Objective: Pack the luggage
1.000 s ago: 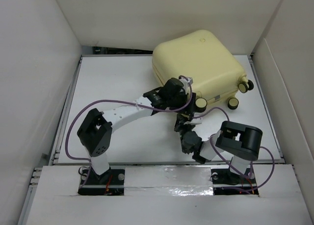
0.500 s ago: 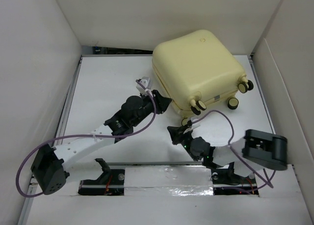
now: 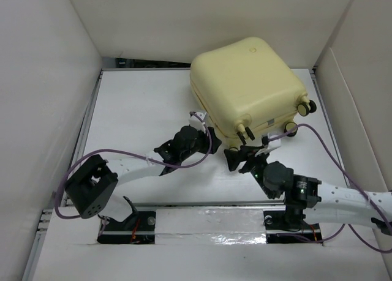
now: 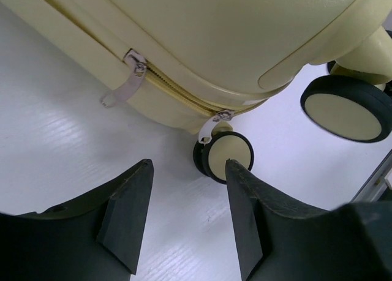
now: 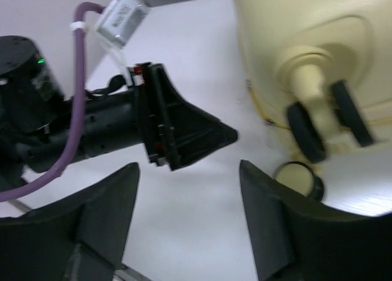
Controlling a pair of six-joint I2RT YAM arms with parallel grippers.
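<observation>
The luggage (image 3: 245, 85) is a pale yellow hard-shell suitcase lying shut at the back right of the table. Its wheels (image 3: 291, 128) face the front right. In the left wrist view its zipper line with two metal pulls (image 4: 119, 88) runs along the near side, and one wheel (image 4: 223, 157) sits just beyond my fingertips. My left gripper (image 3: 208, 136) (image 4: 187, 164) is open and holds nothing, close to the near corner of the luggage (image 4: 245, 30). My right gripper (image 3: 237, 157) (image 5: 188, 164) is open and holds nothing, just in front of the luggage (image 5: 306, 36), facing the left gripper (image 5: 184, 134).
White walls (image 3: 43, 79) enclose the table on the left, back and right. Purple cables (image 3: 128, 153) loop from both arms. The two grippers are near each other at the suitcase's near corner. Bare white tabletop (image 3: 135, 103) lies to the left of the suitcase.
The right gripper has gone from shut to open while its arm rose in front of the suitcase's near corner. The left arm swung away and back, ending lower at the near corner.
</observation>
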